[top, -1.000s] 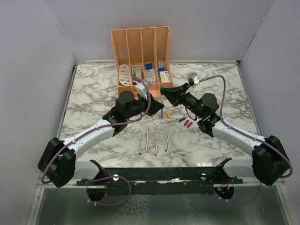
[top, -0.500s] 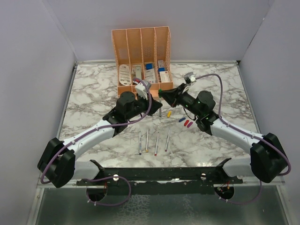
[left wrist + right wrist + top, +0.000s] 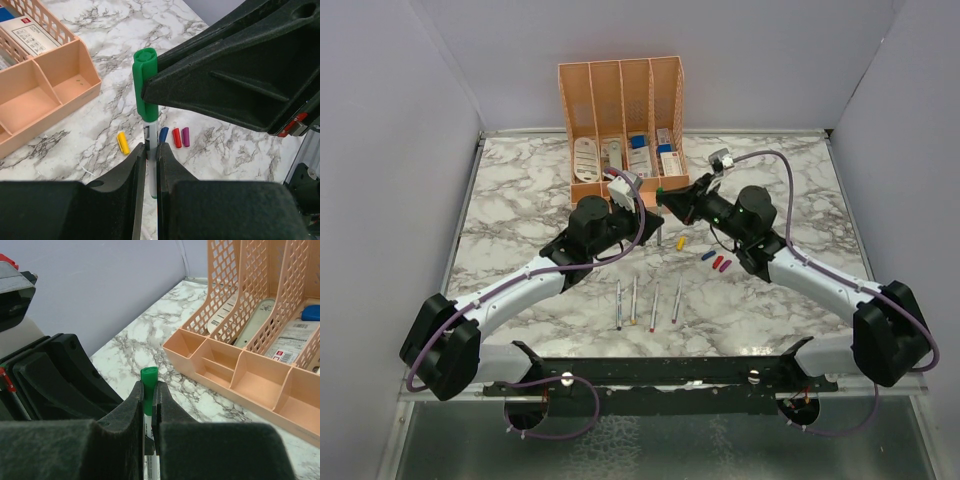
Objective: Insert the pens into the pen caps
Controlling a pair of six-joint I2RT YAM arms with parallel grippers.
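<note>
1. Top view: my left gripper [image 3: 657, 222] and right gripper [image 3: 667, 197] meet nose to nose just in front of the peach organiser [image 3: 623, 100], above the marble table [image 3: 520, 200]. Between them a pen [image 3: 661, 238] stands roughly upright, with the green cap [image 3: 661, 190] at its top. Four loose pens [image 3: 654, 305] lie side by side on the table nearer my bases, well apart from both grippers. The yellow cap [image 3: 680, 242] lies just right of the held pen. The blue cap [image 3: 707, 255], red cap [image 3: 717, 262] and magenta cap [image 3: 725, 265] lie close together further right, beside my right arm.

2. Left wrist view: my left fingers [image 3: 135, 170] are pinched onto the pen's white barrel, with only the barrel's width left between them. The green cap sits over the pen's upper end, and the barrel emerges beneath it. A black finger of my right gripper presses against the cap's side from the right. Beyond, the yellow cap lies alone on the table, and the blue, red and magenta caps lie in a row. A corner of the organiser shows at the left.

3. Right wrist view: my right fingers [image 3: 131, 405] are closed on the green cap, whose top pokes out above the fingertips. A strip of white barrel shows lower down between them. My left gripper's black body fills the left side, and the organiser stands at the right. I cannot tell how far the cap is pushed on.
</note>
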